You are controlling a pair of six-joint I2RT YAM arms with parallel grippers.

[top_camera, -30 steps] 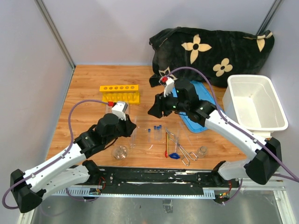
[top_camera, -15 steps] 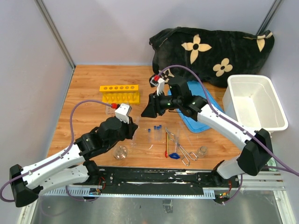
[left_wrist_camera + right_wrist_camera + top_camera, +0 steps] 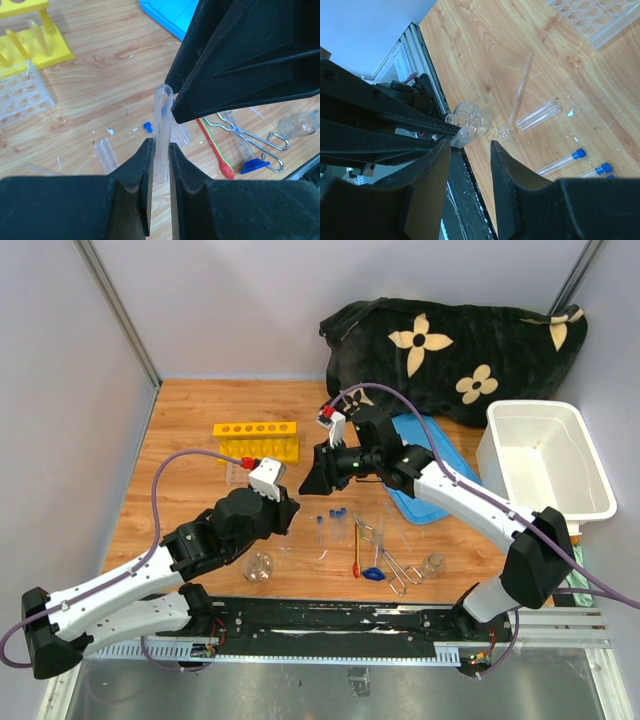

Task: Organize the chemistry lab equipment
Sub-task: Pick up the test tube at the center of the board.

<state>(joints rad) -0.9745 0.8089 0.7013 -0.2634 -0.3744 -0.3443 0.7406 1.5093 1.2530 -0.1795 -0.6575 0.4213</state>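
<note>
My left gripper (image 3: 160, 142) is shut on a clear test tube (image 3: 162, 115) that stands up from its jaws above the table. My right gripper (image 3: 470, 145) hangs open just past the tube's free end (image 3: 465, 134), its black fingers (image 3: 240, 60) close over the tube's tip; nothing sits between them. From above, the two grippers (image 3: 292, 505) (image 3: 312, 480) meet near the table's middle. Blue-capped tubes (image 3: 330, 515), metal tongs (image 3: 385, 552), a red-handled spatula (image 3: 357, 550), a round flask (image 3: 258, 566) and a small beaker (image 3: 432, 563) lie on the wood. The yellow rack (image 3: 256, 440) stands behind.
A clear plastic rack (image 3: 20, 95) sits beside the yellow one. A blue lid (image 3: 425, 480) lies next to the white tub (image 3: 548, 460) at right, and the black flowered cloth (image 3: 460, 340) fills the back. Two bare tubes (image 3: 537, 117) and a glass dropper (image 3: 517, 100) lie near the flask.
My right gripper has swung left toward the held tube and its jaws have narrowed. My left gripper has edged forward and right with the tube still in it.
</note>
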